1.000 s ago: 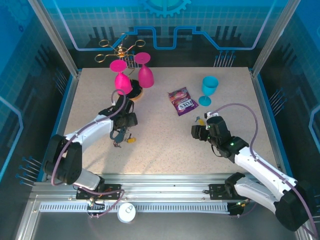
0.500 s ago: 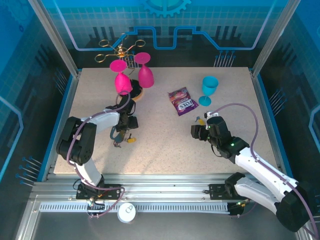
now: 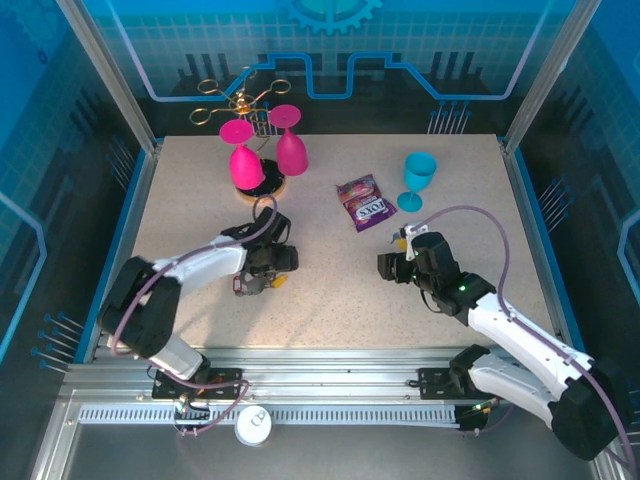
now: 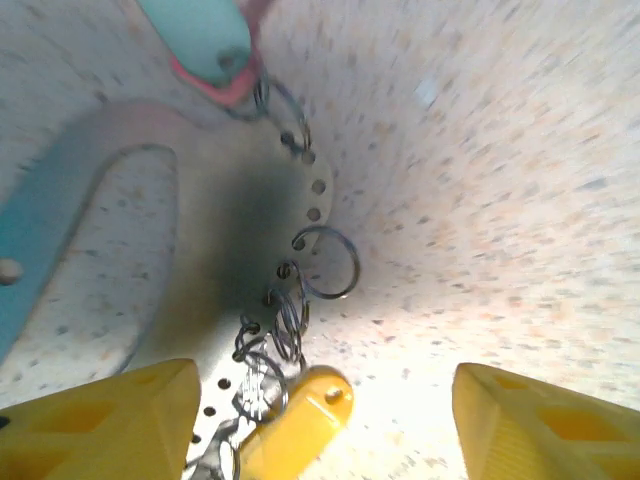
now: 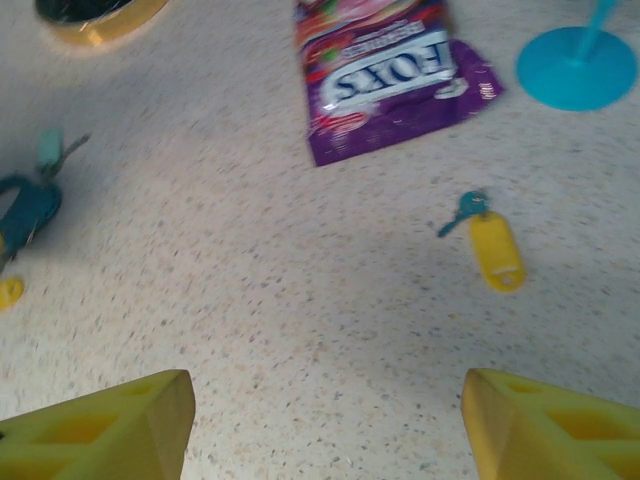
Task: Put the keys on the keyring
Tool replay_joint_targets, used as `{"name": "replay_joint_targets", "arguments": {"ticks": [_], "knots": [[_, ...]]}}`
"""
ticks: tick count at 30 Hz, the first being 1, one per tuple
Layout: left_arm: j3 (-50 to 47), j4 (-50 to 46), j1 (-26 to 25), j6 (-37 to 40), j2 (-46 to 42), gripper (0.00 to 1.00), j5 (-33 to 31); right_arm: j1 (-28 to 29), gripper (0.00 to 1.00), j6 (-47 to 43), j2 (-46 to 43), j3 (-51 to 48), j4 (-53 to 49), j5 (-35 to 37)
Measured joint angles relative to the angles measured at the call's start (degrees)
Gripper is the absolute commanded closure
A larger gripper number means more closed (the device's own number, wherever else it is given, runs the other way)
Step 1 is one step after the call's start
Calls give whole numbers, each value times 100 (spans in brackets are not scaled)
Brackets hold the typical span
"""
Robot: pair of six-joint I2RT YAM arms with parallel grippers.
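Wrist cams win: left gripper [image 4: 325, 425], jaws wide, hangs over the keyring [image 4: 288, 312] chain; right gripper [image 5: 320, 430], also wide, faces a yellow-tagged key [image 5: 492, 247]. Overhead they're just specks.

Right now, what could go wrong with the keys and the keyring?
The ring lies flat beside its chain; the open left gripper may pinch chain instead. The key lies ahead of the open right gripper, near the goblet, which a reach might knock.
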Motion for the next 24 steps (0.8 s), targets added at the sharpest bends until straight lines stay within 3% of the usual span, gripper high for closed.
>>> {"name": "replay_joint_targets", "arguments": {"ticks": [3, 6, 11, 17, 24], "knots": [[-168, 37, 153, -238, -981, 31, -118, 273, 33, -448, 455, 129, 94, -332], [-378, 118, 535, -577, -1943, 33, -221, 634, 43, -868, 1239, 640, 103, -629], [-1104, 144, 1244, -1222, -3101, 34, -308, 1279, 56, -1440, 3025, 2347, -116, -1167], [-1703, -181, 1650, -1845, -4011, 36, -498, 1836, 60, -1838, 4951, 4334, -579, -1526], [-2041, -601, 1729, -2557, -4999, 39, -855, 2096, 62, -2168, 6588, 6000, -1432, -1622]]}}
